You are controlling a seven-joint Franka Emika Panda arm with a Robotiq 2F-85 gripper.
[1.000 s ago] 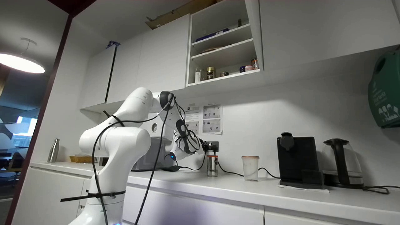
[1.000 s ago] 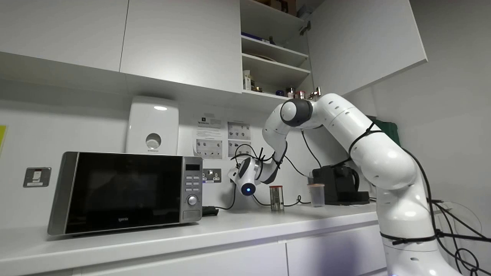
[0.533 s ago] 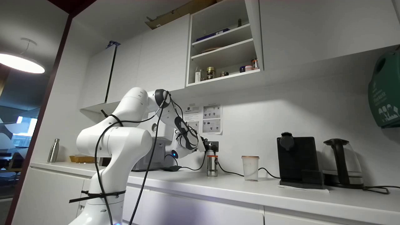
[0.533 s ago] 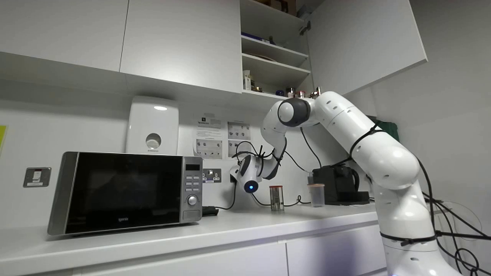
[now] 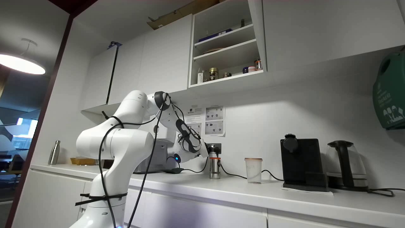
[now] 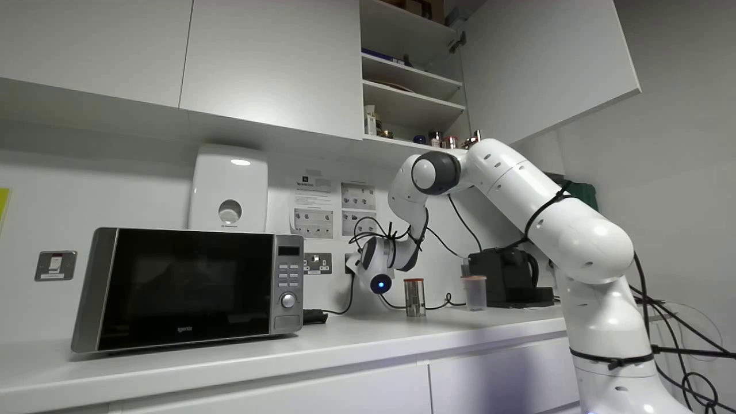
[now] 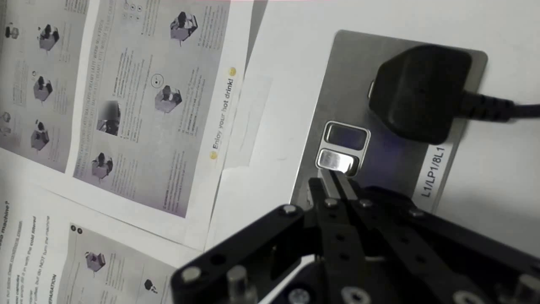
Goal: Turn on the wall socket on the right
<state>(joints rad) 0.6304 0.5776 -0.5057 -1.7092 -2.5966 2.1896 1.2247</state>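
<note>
The metal wall socket fills the right of the wrist view. A black plug sits in it. It has a shiny silver switch and a dark switch just above it. My gripper is shut, with only a thin slit between the pads, and holds nothing. Its tips overlap the edge of the silver switch; I cannot tell whether they touch it. The socket also shows in an exterior view, partly behind the gripper and canister. Another double socket is beside the microwave.
A steel canister with a red rim stands under the socket. A plastic cup, coffee machine and kettle are further along the counter. The microwave stands on the other side. A cabinet door hangs open above.
The arm's elbow and wrist have shifted slightly. The hand has moved a little sideways and turned slightly, staying close to the socket. The objects on the counter have not moved.
</note>
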